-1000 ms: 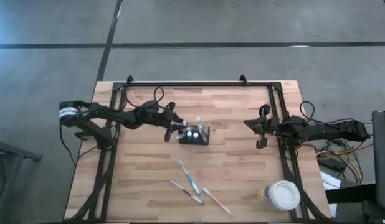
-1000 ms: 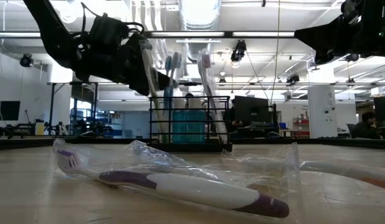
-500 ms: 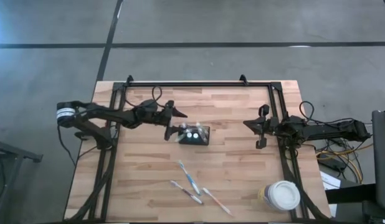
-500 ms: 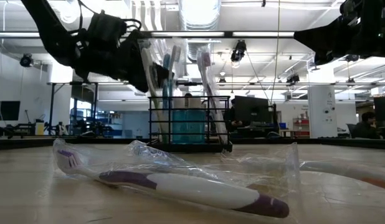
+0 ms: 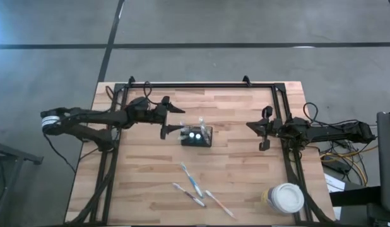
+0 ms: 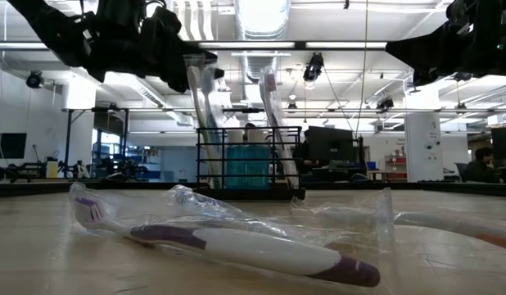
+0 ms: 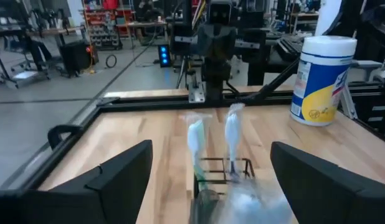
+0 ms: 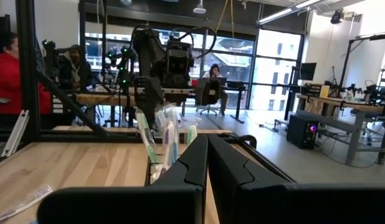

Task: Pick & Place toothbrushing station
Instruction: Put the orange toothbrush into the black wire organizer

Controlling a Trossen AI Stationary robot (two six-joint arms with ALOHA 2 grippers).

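The toothbrushing station (image 5: 196,137), a small black wire caddy, stands on its base mid-table. Wrapped toothbrushes (image 6: 205,123) stand upright in it, leaning on its rim. My left gripper (image 5: 172,122) hovers open just left of the caddy, touching nothing. In the left wrist view the caddy (image 7: 223,169) and two brush heads (image 7: 196,138) show ahead between the open fingers. My right gripper (image 5: 265,130) waits shut at the right, above the table, its fingers (image 8: 208,155) pointing toward the caddy.
Three wrapped toothbrushes (image 5: 190,178) lie flat near the front edge; one (image 6: 228,242) fills the low view's foreground. A round white-lidded tub (image 5: 284,197) stands at the front right. A black frame rail (image 5: 201,84) runs along the far edge and sides.
My left gripper has opened and let go of a toothbrush standing in the caddy. It has then risen and drawn back only slightly toward the table's left edge. The toothbrush stays upright in the caddy.
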